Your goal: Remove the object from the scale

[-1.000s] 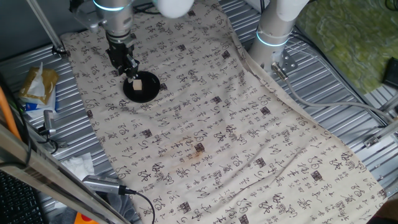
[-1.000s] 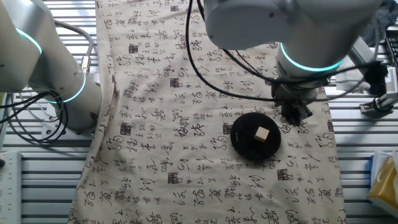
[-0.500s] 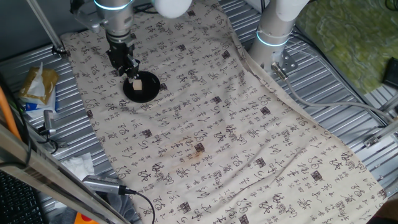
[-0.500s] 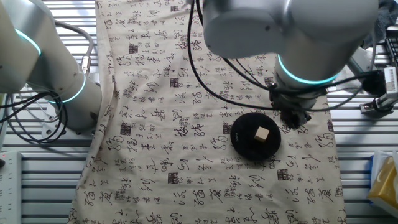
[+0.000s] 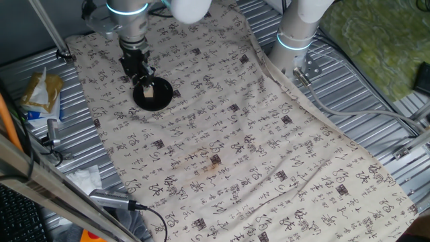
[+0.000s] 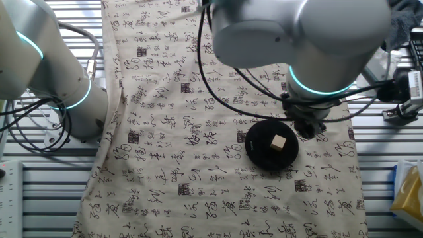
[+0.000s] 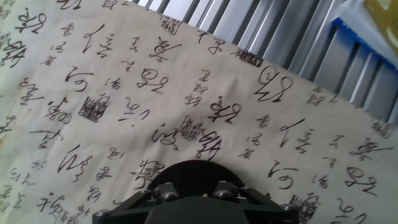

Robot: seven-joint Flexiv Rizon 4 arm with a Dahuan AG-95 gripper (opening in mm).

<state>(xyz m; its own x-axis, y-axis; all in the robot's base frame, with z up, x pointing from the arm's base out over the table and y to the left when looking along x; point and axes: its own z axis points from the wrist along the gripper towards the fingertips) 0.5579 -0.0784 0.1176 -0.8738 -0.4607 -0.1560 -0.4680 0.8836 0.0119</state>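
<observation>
Claw [image 6: 308, 129] state unclear, beside flat round black scale [image 6: 271, 144]; wooden cube [image 6: 278, 143] on top.

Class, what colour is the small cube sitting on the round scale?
Pale tan, like bare wood: the cube stands out against the black scale, clearest in the other fixed view.

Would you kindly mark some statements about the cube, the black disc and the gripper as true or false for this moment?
1. The cube sits on the scale. True.
2. The gripper holds the cube in the air. False: the cube rests on the disc, with the gripper beside it at the disc's edge.
3. The scale lies on the printed cloth. True.
4. The cube is larger than the scale. False: it is far smaller and fits well within the disc's top.
5. The hand view shows the cube clearly. False: only the cloth and a dark round edge show there.
</observation>
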